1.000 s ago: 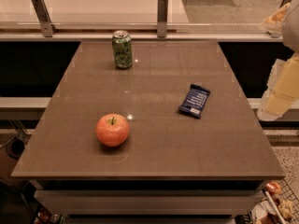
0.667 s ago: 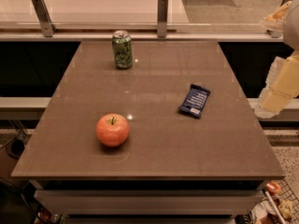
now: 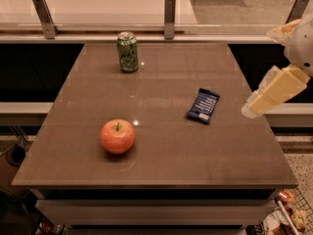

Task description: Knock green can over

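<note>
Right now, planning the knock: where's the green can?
The green can stands upright near the table's far edge, left of centre, beyond the apple; the hand hangs off the right edge.

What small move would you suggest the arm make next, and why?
Probably swing the tool leftward over the table toward its far edge: the tool hangs beyond the right edge, while the green can stands upright at the far side.

Moderate overhead light. My pincer (image 3: 253, 106) hangs bright off the table (image 3: 171, 151) edge; left of it, small glints on the top, soft shadow under the apple (image 3: 118, 136).
</note>
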### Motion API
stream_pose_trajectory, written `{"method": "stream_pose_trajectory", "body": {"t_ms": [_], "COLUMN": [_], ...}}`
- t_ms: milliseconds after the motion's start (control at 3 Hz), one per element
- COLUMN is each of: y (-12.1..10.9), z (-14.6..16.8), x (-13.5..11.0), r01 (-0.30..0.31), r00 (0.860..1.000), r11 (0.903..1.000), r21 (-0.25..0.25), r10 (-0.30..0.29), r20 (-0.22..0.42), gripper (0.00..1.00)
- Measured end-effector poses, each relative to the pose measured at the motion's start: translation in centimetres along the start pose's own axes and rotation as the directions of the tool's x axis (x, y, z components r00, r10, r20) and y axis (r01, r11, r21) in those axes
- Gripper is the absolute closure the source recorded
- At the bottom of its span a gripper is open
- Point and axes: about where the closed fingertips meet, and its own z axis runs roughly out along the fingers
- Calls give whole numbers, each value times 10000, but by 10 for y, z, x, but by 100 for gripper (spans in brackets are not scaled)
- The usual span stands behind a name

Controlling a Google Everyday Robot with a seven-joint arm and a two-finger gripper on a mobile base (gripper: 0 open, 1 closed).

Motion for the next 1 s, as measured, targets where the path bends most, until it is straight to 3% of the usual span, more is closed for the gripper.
{"method": "stream_pose_trajectory", "body": {"t_ms": [333, 667, 1000], "y": [-12, -41, -64], "z": [23, 40, 58], "x": [-4, -20, -39], "r01": [-978, -1750, -2700], "r00": [9872, 9573, 9047], "r11": [9939, 9777, 9520], "r21": [503, 1157, 1443], "r10": [905, 1416, 1996], "r20": [1311, 2520, 3764], "gripper": [0, 0, 0]}}
